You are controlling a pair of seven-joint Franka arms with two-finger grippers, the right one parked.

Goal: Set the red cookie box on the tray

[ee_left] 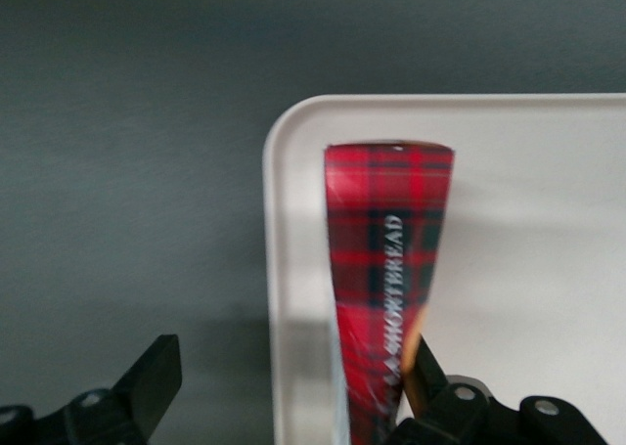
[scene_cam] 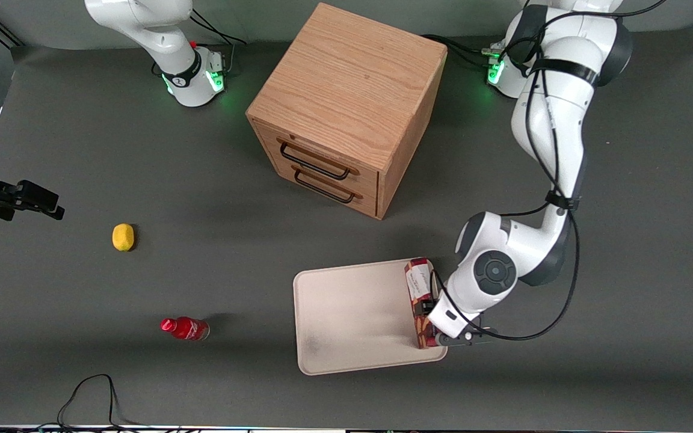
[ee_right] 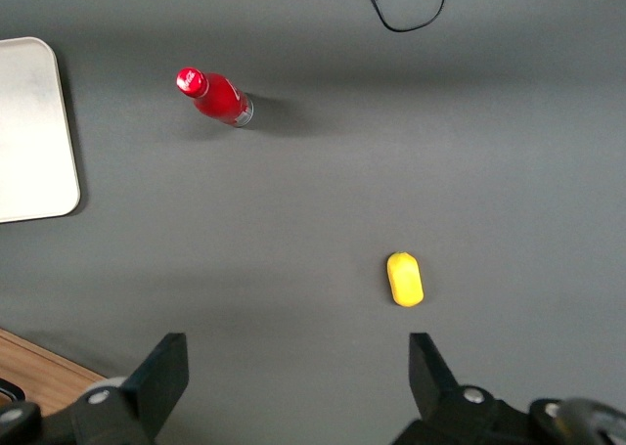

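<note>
gripper [scene_cam: 428,313] spread wide around red cookie box [scene_cam: 418,288], upright on tray [scene_cam: 346,313]; cabinet [scene_cam: 346,108] nearby.

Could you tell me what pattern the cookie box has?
Red tartan plaid on the red cookie box, clearest in the left wrist view.

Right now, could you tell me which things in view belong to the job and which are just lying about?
Job:
- red cookie box, standing on edge on the tray
- tray
- pincer, open, at the box over the tray's edge nearest the working arm

Lying about:
- wooden drawer cabinet
- lemon
- small red bottle
</note>
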